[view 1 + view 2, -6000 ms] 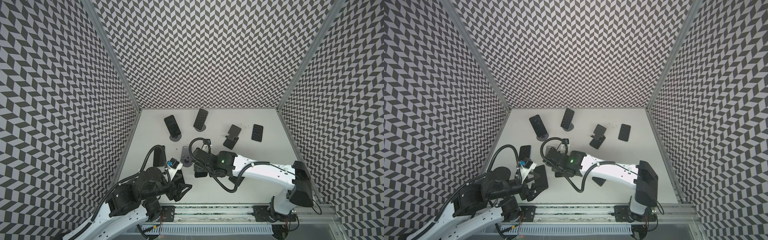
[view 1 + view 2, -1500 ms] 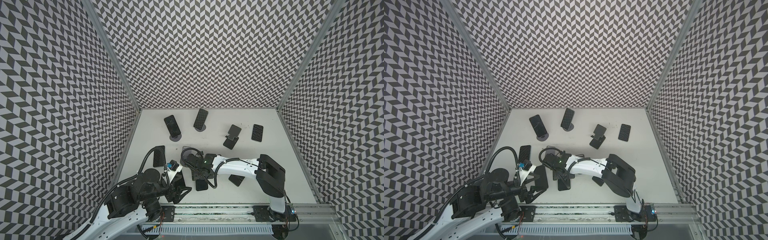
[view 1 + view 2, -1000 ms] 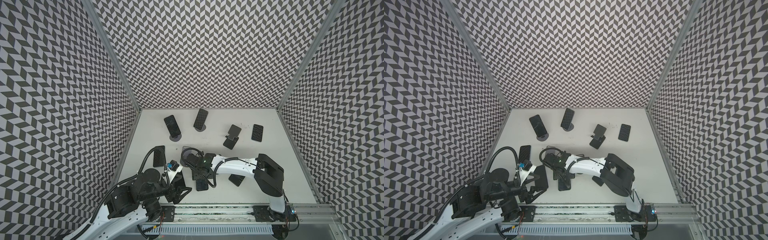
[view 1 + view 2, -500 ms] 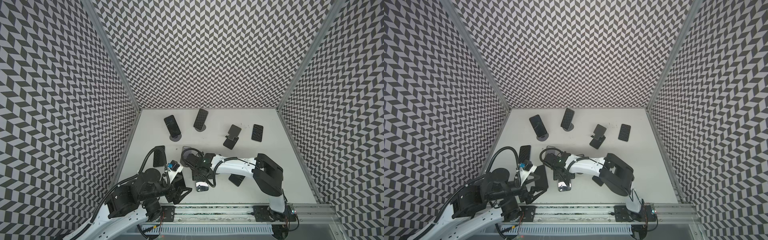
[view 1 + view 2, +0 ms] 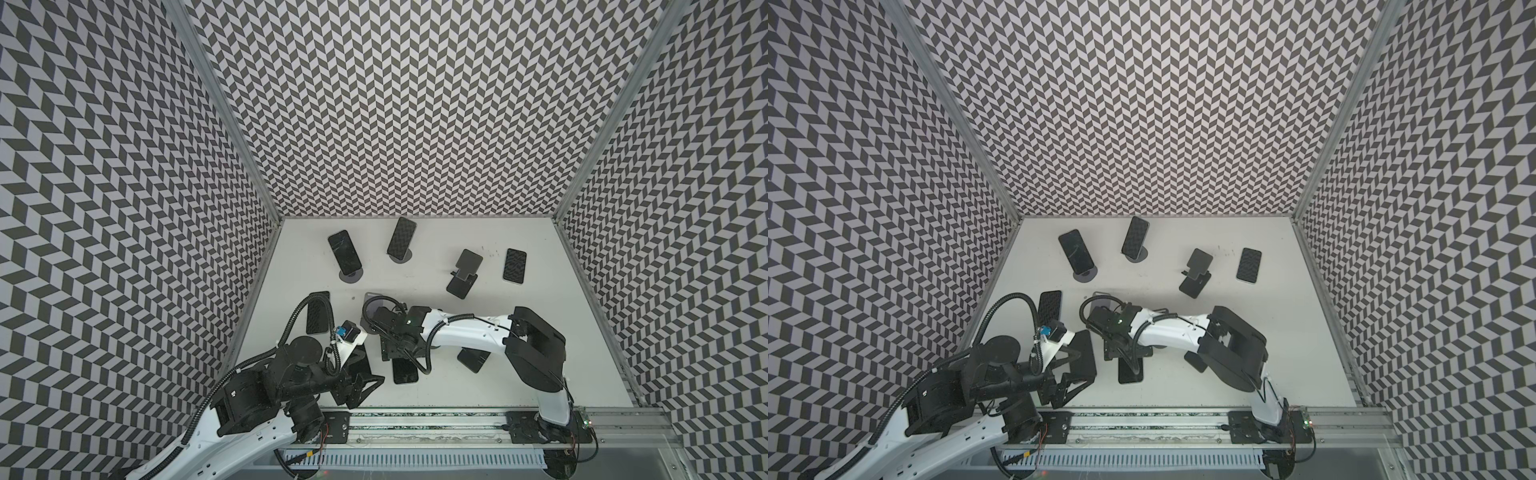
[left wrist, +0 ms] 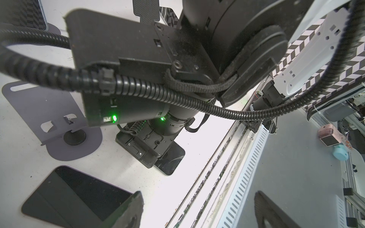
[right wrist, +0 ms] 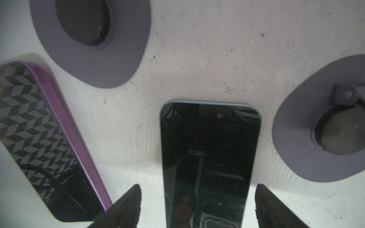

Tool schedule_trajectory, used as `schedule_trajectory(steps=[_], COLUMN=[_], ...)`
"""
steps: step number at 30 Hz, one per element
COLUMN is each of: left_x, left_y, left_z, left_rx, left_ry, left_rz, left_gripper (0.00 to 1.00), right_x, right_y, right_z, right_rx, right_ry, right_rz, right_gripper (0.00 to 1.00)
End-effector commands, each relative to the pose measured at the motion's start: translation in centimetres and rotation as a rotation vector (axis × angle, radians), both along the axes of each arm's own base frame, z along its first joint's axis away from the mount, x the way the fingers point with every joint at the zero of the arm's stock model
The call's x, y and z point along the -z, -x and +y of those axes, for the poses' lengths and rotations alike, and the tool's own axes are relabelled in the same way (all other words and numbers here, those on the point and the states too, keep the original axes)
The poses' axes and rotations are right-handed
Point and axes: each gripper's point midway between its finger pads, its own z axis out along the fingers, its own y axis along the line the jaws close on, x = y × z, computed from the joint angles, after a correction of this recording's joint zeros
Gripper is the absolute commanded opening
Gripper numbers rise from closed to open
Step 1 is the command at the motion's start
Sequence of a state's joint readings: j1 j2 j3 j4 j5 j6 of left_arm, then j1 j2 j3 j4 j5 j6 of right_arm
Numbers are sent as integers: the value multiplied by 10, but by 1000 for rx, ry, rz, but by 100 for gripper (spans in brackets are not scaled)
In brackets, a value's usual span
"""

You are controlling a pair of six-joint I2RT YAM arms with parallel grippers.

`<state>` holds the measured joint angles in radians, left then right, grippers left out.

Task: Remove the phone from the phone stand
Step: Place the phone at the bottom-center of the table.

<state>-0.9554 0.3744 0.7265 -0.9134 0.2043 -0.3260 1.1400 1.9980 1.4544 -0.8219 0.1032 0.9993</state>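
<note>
Near the rail point(image 5: 436, 426), left gripper point(image 6: 197, 199) hangs with jaws apart, holding nothing. Just beyond, phone point(image 7: 209, 154) lies flat on the table point(image 7: 217, 59), screen up, between the spread fingers of the right gripper point(image 7: 197, 186), touching neither. Bare stand point(image 6: 35, 106) sits just behind.

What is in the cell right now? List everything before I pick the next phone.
table: 1, white, inside chevron-patterned walls
phones on stands: 2, dark, rear of table
blue-edged phone: 1, black screen, flat, front centre
purple phone: 1, purple edge, flat beside the blue-edged phone
other flat phones: 2, dark, one at left, one rear right
dark slab: 1, front right, partly hidden, probably a phone
empty grey stands: 2, near the blue-edged phone
black stand: 1, rear right, seemingly empty
left gripper: 1, black, open, empty
right gripper: 1, black, open, straddling the blue-edged phone without touching
</note>
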Motion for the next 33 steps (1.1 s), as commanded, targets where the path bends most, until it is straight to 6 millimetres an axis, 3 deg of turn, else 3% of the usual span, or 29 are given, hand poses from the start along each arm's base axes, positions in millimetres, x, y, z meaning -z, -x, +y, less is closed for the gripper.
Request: schedule_trajectory(steps=[1,14,21,33], left_x=[2,-4,-31,-60], left_y=[2,2,1,-4], left_z=[-1,-2,2,11], left_rx=[19,21,5,-43], left_ry=[-2,9,69,108], left_rz=[-9,-16,-66,-124], left_gripper=[88,87,87,86], right_x=[-12,-24,-33,-44], right_y=[-10,-15,-19,-21], right_z=[10,12,15,15], right_rx=[20,17,20,28], right_ry=[-43,-44,-58,-63], right_rz=[-33,-58,-74,-87], right_gripper=[88,86,84,83])
